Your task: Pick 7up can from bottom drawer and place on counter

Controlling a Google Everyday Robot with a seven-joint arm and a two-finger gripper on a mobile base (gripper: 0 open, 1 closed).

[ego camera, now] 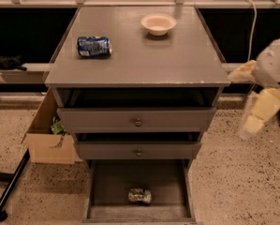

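Setting: speckled floor [233, 182] and dark shelving behind, with a grey counter [144, 64] on top of a stack of drawers.
Landmark: the counter; every place below is given from it.
7up can: lying on its side below the counter's front edge, in the bottom drawer [112, 182], near that drawer's front and about mid-width. Nothing touches the 7up can [139, 195].
Gripper: off the counter's front right corner, a little above its top and well apart from the can. The gripper [260, 110] is a pale blur at the frame's right edge, but it is open. It holds nothing that I can make out.
Step in hand: the approach, by my reading. The drawer is already pulled out, the can is not yet reached, and no part of the pick looks done.
Next move: likely a long drop and a swing left, down from above counter height into the drawer, then settling over the can between the low side walls. The can lies flat and looks crumpled, so the grasp may need to go across its body.
Cans: two, the 7up one below and a blue can [93, 46] on the counter's left side.
Bowl: one bowl [158, 23], at the counter's back, right of centre.
Drawers: three, the bottom one far out and two knob drawers [138, 122] just under the counter, each slightly out.
Box: one cardboard box [48, 139], on the floor left of the counter.
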